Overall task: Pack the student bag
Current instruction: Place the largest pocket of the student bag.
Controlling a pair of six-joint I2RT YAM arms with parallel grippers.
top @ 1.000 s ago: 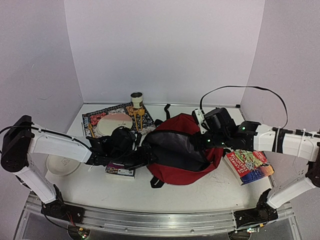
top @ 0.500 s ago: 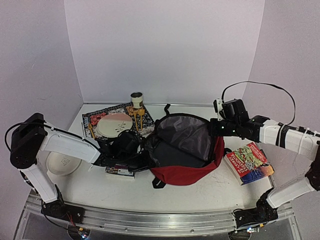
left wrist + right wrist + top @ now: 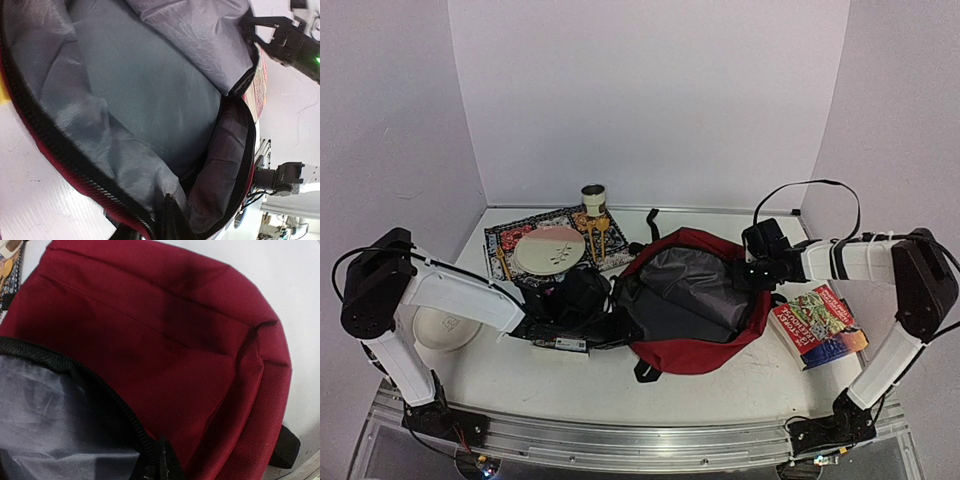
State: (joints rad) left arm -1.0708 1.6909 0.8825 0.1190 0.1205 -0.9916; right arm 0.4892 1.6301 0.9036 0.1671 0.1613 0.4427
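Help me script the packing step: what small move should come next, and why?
Probably open the right gripper off the rim of the student bag and shift toward the book beside it: the bag gapes, its grey lining bare, while the left gripper sits at the opposite rim.

White table (image 3: 750, 385), lilac walls (image 3: 650, 100) behind.
- Far left: patterned placemat (image 3: 510, 238) bearing a pale pink plate (image 3: 549, 250) and gold-coloured cutlery (image 3: 599, 236).
- Just behind the mat: a small cylindrical cup (image 3: 593, 198), upright.
- Near left: white bowl (image 3: 438, 330).
- Left of centre: flat printed packet (image 3: 560, 343), partly hidden.
- Right: book (image 3: 817, 325) with a colourful cover, lying flat.
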